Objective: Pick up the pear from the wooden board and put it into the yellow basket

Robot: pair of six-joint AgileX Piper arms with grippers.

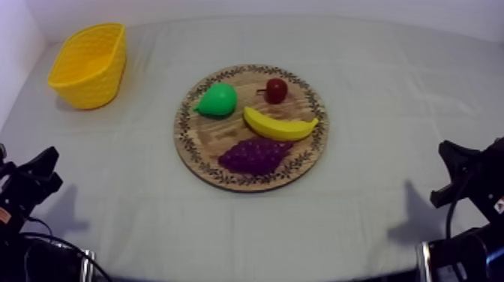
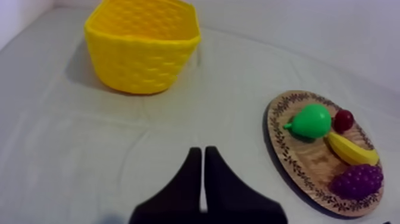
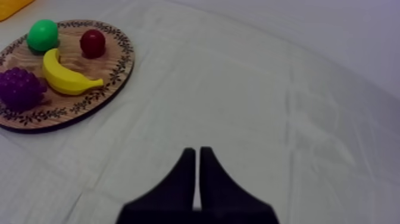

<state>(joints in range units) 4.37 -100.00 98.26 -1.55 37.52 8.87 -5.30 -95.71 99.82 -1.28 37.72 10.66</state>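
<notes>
Both claws are over the worktop (image 1: 360, 225) with nothing in them. The left claw (image 2: 202, 150) and the right claw (image 3: 197, 150) each have their fingers pressed together in a narrow wedge.

The pear (image 2: 309, 121) lies on its side on the wooden board (image 2: 309, 170), ahead of the left claw and off to its right. The yellow basket (image 2: 140, 65) stands ahead of that claw and slightly to its left, so the reach probably falls to the left arm.

The pear's long axis runs across the left claw's line of sight. Its narrow stalk end points toward the open cloth in front of that claw, and its round end faces the small red fruit (image 2: 343, 120).

To grasp it well, I would spread the fingers wide first, then come down over the fat belly rather than the tapering neck. The fingers should close across the long axis. The banana (image 2: 351, 149) lies just beside the pear on its near right, so that finger needs care.
</notes>
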